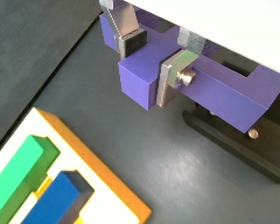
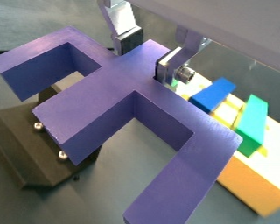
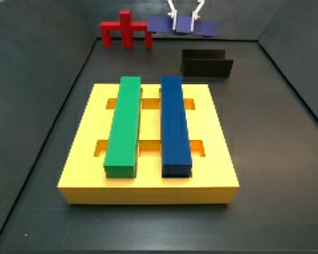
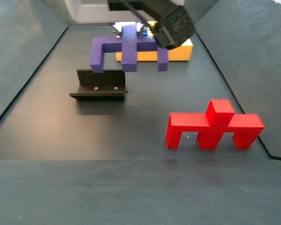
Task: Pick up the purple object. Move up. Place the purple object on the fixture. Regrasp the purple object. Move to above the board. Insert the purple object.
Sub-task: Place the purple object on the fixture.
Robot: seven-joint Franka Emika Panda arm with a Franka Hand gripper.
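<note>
I have the gripper [image 4: 143, 35] at the upper middle of a side view, its silver fingers [image 1: 170, 79] clamped on the purple piece [image 4: 129, 50], which hangs clear of the floor. In my judgement the pick-up and lift are done. The black fixture [image 4: 99, 85] sits just below and left of the piece, empty as far as I can see, so placing, regrasping and inserting remain. The yellow board [image 3: 82, 159], with its green bar [image 3: 123, 124] and blue bar [image 3: 175, 124], fills the middle of a side view; the red piece [image 4: 213, 126] lies upper left, untouched.
</note>
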